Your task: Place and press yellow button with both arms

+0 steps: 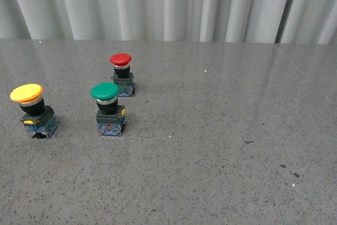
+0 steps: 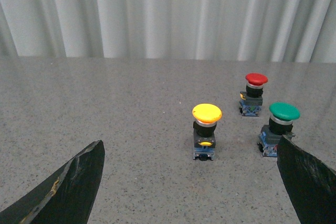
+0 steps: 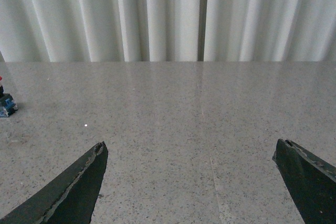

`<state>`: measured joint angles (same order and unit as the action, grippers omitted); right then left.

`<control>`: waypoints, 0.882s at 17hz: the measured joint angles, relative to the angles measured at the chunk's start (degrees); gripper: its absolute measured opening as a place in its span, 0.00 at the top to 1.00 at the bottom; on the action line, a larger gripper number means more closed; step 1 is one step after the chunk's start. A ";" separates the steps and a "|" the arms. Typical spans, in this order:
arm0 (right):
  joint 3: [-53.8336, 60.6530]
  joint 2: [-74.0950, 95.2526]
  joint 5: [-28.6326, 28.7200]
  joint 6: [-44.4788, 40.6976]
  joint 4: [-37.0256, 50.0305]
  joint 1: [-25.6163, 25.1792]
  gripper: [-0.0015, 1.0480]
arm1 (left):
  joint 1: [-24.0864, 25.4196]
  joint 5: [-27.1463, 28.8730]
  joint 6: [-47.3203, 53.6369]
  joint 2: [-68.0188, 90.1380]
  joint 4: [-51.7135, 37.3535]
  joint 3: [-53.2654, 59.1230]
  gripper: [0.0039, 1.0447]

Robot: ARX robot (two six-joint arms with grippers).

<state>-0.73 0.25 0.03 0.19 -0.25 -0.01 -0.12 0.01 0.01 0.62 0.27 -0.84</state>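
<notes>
On the left side of the desk (image 1: 221,172), as the front view shows it, the yellow button (image 1: 34,110) stands upright on its blue-grey base. Near it to the right stands the green button (image 1: 109,108), with the red button (image 1: 121,75) farther back. Neither arm appears in the front view.

In the left wrist view the left gripper (image 2: 190,145) is spread wide and holds nothing. The yellow button (image 2: 206,132) stands ahead of it, roughly in line with the gap between its fingers but well beyond their tips. The right gripper (image 3: 190,144) is also spread wide and empty, and the yellow button is out of its view.

By my reading the task has not begun: nothing is grasped, the yellow button is not yet placed anywhere new, and its cap is unpressed. Grasping, placing and pressing all remain.
</notes>
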 joint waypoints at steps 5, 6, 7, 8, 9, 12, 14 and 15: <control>0.00 0.00 0.00 0.00 0.00 0.00 0.06 | 0.00 0.00 0.00 0.00 0.00 0.00 0.06; 0.00 0.00 -0.02 0.00 0.00 0.00 0.06 | 0.00 0.00 0.00 0.00 0.00 0.00 0.06; 0.00 0.00 0.00 -0.02 0.00 0.00 0.06 | 0.00 0.00 0.00 0.00 0.00 0.00 0.06; 0.00 0.00 0.00 0.00 0.00 0.00 0.06 | 0.00 0.00 0.00 0.00 0.00 0.00 0.06; 0.00 0.00 0.00 0.00 0.00 0.00 0.06 | 0.00 0.00 0.00 0.00 0.00 0.00 0.06; 0.00 0.00 0.00 0.00 0.00 0.00 0.06 | 0.00 0.00 0.00 0.00 0.00 0.00 0.06; 0.00 0.00 -0.02 0.00 0.00 0.00 0.06 | 0.00 0.00 0.00 0.00 0.00 0.00 0.06; 0.00 0.00 0.00 0.00 0.00 0.00 0.06 | 0.00 0.00 0.00 0.00 0.00 0.00 0.06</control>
<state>-0.73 0.25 0.03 0.19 -0.25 -0.01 -0.12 0.01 0.01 0.62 0.27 -0.84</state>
